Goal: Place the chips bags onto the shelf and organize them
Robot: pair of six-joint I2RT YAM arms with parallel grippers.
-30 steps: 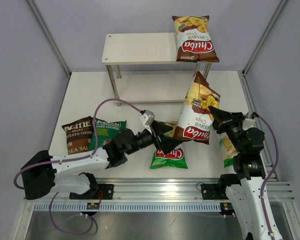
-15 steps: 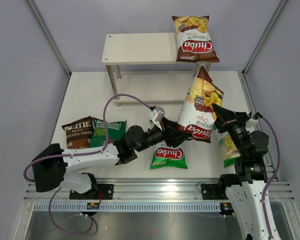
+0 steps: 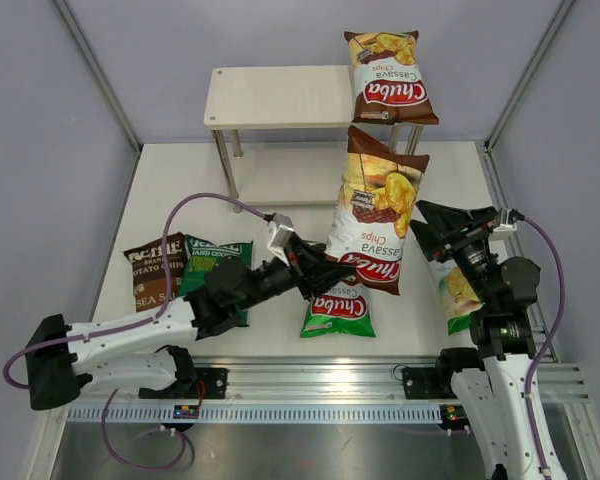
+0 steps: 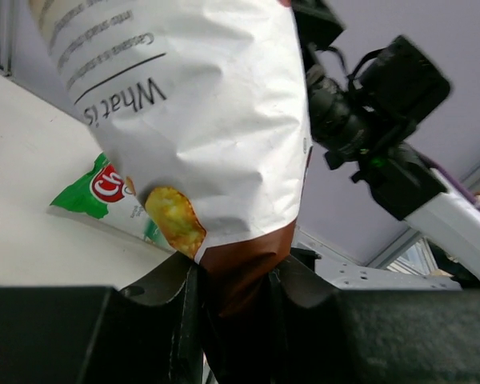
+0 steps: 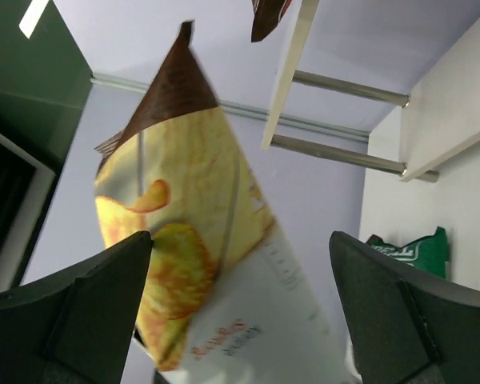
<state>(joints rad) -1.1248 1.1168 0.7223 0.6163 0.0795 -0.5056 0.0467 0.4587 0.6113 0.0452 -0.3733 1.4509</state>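
Note:
A brown-red Chuba chips bag (image 3: 373, 215) hangs upright in the air in front of the shelf (image 3: 280, 97). My left gripper (image 3: 325, 275) is shut on its bottom seam, and the left wrist view shows the brown edge of the bag (image 4: 216, 120) pinched between the fingers (image 4: 172, 308). My right gripper (image 3: 430, 228) stands open just right of the bag, not touching it. In the right wrist view the bag (image 5: 200, 232) hangs ahead of the wide-apart jaws of that gripper (image 5: 240, 240). A second brown-red Chuba bag (image 3: 388, 80) lies on the right end of the shelf's top board.
On the table lie a brown Kettle bag (image 3: 155, 270), a dark green bag (image 3: 218, 260) beside it, a green Chuba bag (image 3: 338, 312) under the held one, and another bag (image 3: 458, 295) partly under the right arm. The shelf's lower board (image 3: 290, 175) is bare.
The left gripper closed on the bag's bottom seam and the right gripper opened and let go. The bag swung leftward and more upright, and the left arm drew back a little.

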